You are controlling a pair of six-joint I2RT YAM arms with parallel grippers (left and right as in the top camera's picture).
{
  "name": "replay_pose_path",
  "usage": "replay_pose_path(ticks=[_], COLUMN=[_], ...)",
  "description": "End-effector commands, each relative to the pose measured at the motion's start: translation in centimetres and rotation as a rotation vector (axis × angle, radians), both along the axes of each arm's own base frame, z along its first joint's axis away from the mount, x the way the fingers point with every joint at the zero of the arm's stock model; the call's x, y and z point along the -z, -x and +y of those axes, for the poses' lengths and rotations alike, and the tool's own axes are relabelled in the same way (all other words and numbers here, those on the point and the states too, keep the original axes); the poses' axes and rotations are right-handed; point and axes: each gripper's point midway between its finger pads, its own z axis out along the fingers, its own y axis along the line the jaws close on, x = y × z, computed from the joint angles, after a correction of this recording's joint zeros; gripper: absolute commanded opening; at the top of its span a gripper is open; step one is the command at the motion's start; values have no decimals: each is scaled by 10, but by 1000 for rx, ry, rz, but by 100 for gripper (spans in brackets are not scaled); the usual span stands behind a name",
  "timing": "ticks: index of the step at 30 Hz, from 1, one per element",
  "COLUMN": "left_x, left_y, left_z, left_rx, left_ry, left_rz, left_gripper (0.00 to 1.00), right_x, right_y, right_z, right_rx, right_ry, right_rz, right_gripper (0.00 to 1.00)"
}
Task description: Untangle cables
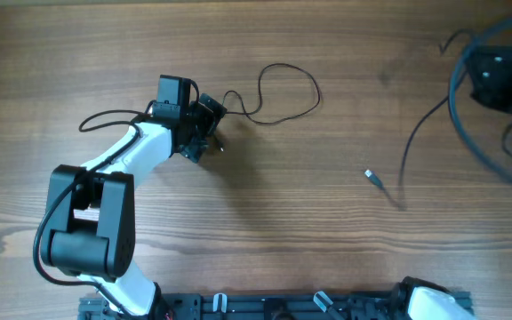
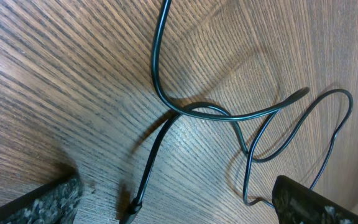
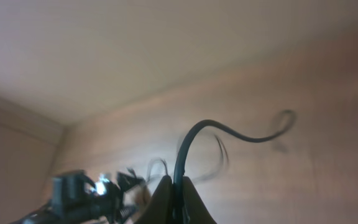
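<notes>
Left jaws spread over one cable, right jaws pinching the other.

On the left of the desk (image 1: 345,53), my left arm (image 1: 140,151) holds its jaws wide and low over the looped cable (image 1: 287,93). In the left wrist view the wire crosses itself on the wood between the two fingers (image 2: 42,199), with its plug end (image 2: 132,208) lying between them. I cannot tell whether the wire touches either finger. The loop spreads out to the right of the jaws. Further right, the second cable (image 1: 407,156) runs from the far right corner toward mid-desk and ends in a small plug (image 1: 373,176). At that corner my right arm (image 1: 505,76) has its jaws clamped on this wire, which arches up out of them in the blurred right wrist view.
</notes>
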Motion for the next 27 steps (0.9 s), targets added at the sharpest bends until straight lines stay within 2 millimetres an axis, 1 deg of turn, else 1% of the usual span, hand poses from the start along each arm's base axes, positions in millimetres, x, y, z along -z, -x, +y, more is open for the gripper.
replay_pose_path(ticks=[1,2,3,4,5,6,7,8,9,10,11,12,14,15,16,17,18,19,20,21,22,23,24,25,27], left_x=[26,26,26,26,26,26,26,26,26,26,26,26,26,26,26,26,26,26,26,26,26,26,26,27,27], left_y=[19,20,21,21,21,21,21,21,21,21,21,21,21,21,21,21,21,21,21,21,21,21,20,20,20], left_z=[7,8,8,8,8,8,8,8,8,8,8,8,8,8,8,8,8,8,8,8,8,8,8,9,11], left_rx=[-8,-9,-8,-9,-9,-9,-9,-8,-8,-8,-8,-8,-8,-8,-9,-9,-8,-9,-8,-9,-9,-9,-9,-12,-17], left_ry=[-46,-47,-47,-47,-47,-47,-47,-47,-47,-47,-47,-47,-47,-47,-48,-48,-47,-48,-47,-48,-48,-48,-48,-53,-65], left_rz=[85,88,91,90,90,90,90,91,91,91,91,91,91,91,91,91,91,91,91,91,91,90,90,89,87], left_gripper=[100,100,100,100,100,100,100,100,100,100,100,100,100,100,100,100,100,100,100,100,100,100,100,100,100], right_x=[63,75,83,85,83,78,69,53,34,14,2,-5,-6,0,11,19,34,47,60,72,82,95,110,122,145], right_y=[-19,-24,-29,-36,-41,-50,-55,-57,-60,-66,-78,-93,-123,-135,-145,-148,-148,-142,-135,-127,-120,-110,-98,-86,-54], right_z=[-6,2,14,31,47,68,86,102,115,120,114,101,61,38,10,-10,-38,-60,-74,-81,-83,-81,-71,-57,-28], right_rx=[22,-18,-75,-167,-256,-367,-458,-546,-628,-674,-641,-560,-332,-208,-67,34,172,268,330,364,378,379,356,298,200], right_ry=[-64,-101,-147,-184,-210,-234,-248,-267,-269,-235,-197,-166,-79,-21,50,94,156,204,237,259,267,254,206,169,99], right_rz=[210,247,268,257,226,171,103,19,-85,-210,-283,-316,-337,-325,-287,-251,-186,-119,-54,8,59,125,209,283,449], right_gripper=[4,4,4,4,4,4,5,4,4,4,4,4,4,4,4,4,4,4,4,4,4,4,4,4,4])
